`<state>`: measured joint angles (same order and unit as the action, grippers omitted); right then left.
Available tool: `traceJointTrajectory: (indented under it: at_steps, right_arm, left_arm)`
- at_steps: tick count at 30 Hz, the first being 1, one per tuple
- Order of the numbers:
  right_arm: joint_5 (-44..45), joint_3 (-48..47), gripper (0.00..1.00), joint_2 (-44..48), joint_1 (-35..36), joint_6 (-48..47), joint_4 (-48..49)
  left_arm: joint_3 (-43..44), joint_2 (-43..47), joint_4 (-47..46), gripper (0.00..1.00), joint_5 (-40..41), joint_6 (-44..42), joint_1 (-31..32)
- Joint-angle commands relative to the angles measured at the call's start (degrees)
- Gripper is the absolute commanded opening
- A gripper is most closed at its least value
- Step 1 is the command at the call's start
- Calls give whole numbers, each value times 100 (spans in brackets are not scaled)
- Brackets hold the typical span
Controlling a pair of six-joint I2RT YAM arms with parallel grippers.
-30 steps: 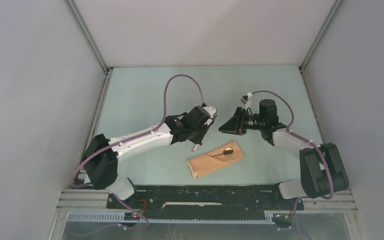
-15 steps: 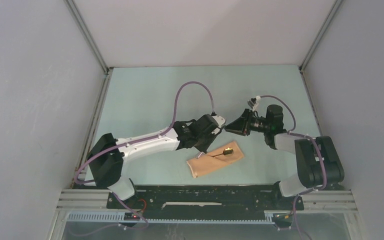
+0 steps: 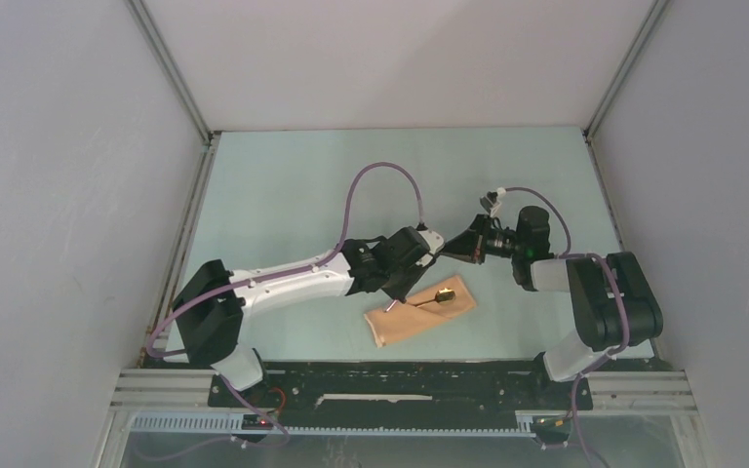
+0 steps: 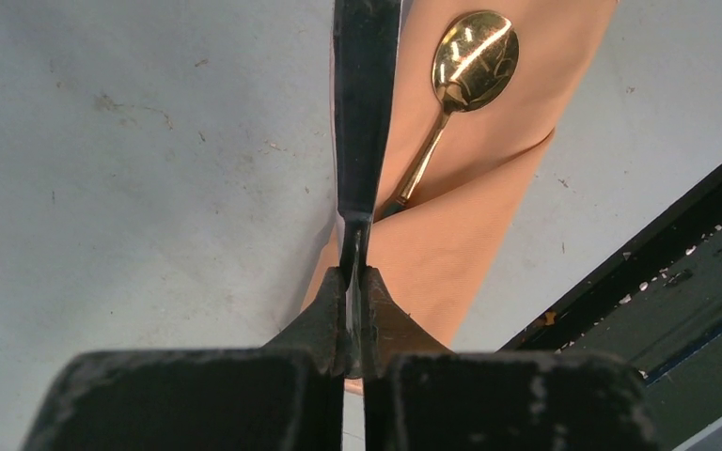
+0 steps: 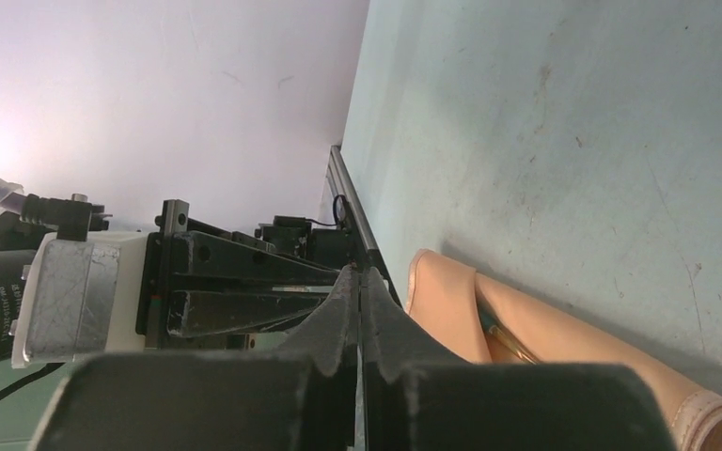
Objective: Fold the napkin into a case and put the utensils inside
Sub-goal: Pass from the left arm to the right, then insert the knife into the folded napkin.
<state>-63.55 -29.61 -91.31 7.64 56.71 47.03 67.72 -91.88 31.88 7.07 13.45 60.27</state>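
Observation:
The peach napkin, folded into a narrow case [image 3: 419, 312] [image 4: 451, 254], lies on the table near the front edge. A spoon with a gold bowl [image 3: 443, 292] [image 4: 475, 58] rests on it, and its handle runs under the folded flap. My left gripper [image 3: 396, 291] [image 4: 355, 274] is shut on a thin metal utensil [image 4: 365, 113], which points along the case's left edge. My right gripper [image 3: 449, 251] [image 5: 359, 274] hovers just behind the case's far end, shut on the other end of the utensil. From the right wrist the case [image 5: 545, 329] shows end-on.
A black base rail [image 3: 400, 382] [image 4: 677, 272] runs along the front edge just below the case. Grey walls close in the pale green table [image 3: 283, 185] on three sides. The left arm's wrist [image 5: 85, 291] fills the left of the right wrist view.
My left arm has moved right and down to the case's left end with the utensil. My right gripper has closed.

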Motion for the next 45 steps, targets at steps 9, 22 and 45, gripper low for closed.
traceJointTrajectory:
  at_steps: [9, 22, 45]
  right_arm:
    - [1057, 215, 0, 1508, -639, -1548, -3324]
    - [1693, 191, 0, 3632, -2395, -2800, -6983]
    - [1306, 831, 0, 2727, -2009, -1968, -5668]
  left_arm:
    - [79, 538, -246, 45, -445, 311, -48]
    - [-1969, 1304, -1077, 37, -2441, 1274, -376]
    - [-3111, 1130, -1739, 1, -1891, 1480, -376]
